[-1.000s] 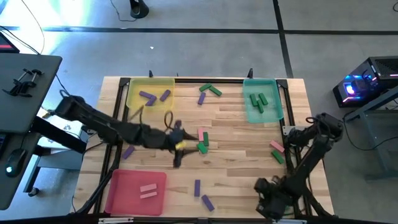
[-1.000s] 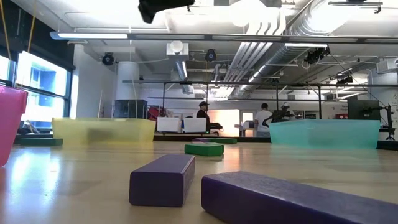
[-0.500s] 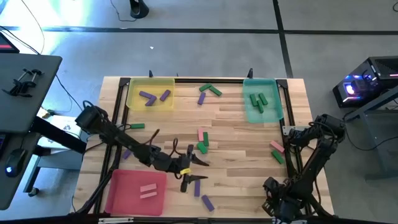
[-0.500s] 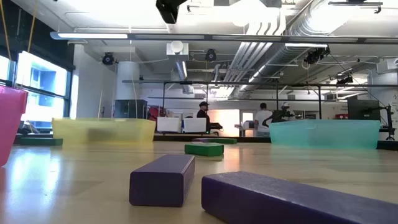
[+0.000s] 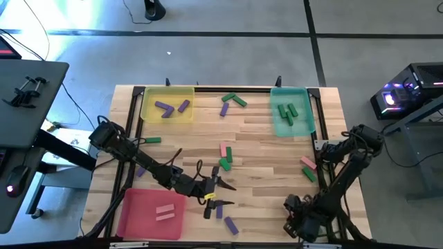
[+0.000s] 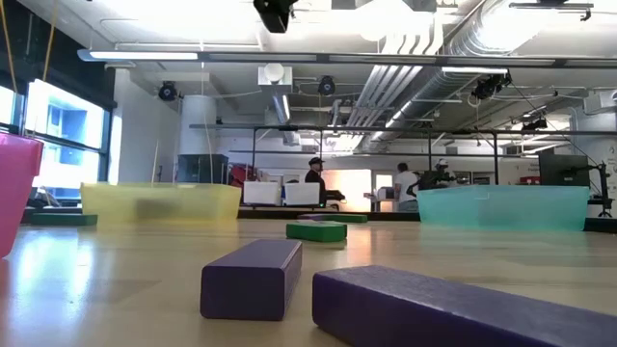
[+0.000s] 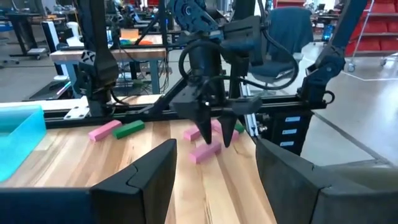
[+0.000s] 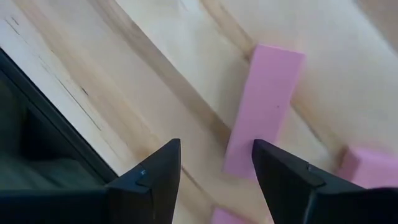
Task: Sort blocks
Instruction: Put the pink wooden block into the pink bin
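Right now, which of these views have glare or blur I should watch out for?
Low view: the nearest purple block is soft and out of focus, and ceiling lights blow out the top. High view: bright glare on the floor at upper left. Right wrist view: the pink block is slightly blurred up close. Left wrist view: its own end effector is soft-edged.

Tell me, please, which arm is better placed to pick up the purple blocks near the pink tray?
Probably the left. Its open gripper hangs right beside the two purple blocks, close to the pink tray. The right gripper is farther away, low at the table's near right edge.
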Robot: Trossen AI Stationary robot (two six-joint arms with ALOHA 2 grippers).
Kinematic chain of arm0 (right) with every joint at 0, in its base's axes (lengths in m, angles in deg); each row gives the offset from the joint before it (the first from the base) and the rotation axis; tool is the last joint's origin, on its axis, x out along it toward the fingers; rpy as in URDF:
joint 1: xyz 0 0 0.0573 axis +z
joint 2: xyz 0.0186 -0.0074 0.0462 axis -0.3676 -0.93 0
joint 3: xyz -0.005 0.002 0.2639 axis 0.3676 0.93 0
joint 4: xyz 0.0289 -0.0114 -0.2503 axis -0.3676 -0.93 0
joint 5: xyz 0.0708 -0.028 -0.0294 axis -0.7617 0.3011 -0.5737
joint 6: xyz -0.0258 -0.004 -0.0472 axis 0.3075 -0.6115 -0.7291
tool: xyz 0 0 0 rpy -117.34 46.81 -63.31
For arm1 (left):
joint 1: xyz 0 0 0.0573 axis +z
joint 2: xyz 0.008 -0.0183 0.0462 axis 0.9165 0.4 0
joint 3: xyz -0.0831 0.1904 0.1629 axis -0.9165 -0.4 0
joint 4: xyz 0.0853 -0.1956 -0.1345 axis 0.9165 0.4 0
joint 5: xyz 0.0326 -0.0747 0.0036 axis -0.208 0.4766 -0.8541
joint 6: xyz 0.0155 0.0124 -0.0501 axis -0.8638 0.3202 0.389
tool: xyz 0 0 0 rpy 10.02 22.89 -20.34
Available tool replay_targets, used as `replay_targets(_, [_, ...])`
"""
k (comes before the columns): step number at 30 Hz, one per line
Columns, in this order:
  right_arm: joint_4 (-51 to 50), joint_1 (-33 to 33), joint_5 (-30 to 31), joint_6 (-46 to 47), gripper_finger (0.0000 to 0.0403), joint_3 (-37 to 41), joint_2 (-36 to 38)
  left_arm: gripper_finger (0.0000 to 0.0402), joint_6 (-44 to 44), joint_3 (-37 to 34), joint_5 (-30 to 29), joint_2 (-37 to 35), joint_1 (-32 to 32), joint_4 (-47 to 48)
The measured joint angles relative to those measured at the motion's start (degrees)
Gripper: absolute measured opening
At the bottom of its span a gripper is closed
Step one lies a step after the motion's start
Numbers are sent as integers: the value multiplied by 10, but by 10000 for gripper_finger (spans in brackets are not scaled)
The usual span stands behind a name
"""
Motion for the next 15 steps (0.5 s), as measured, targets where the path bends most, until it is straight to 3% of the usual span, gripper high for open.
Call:
replay_targets(8, [-28,-22,113,-86,188,-19,-2,209,4,0,-1,0,0,6])
replay_targets(15, [-59,-1,248,-87,188,-26,-2,209,4,0,-4,0,0,6])
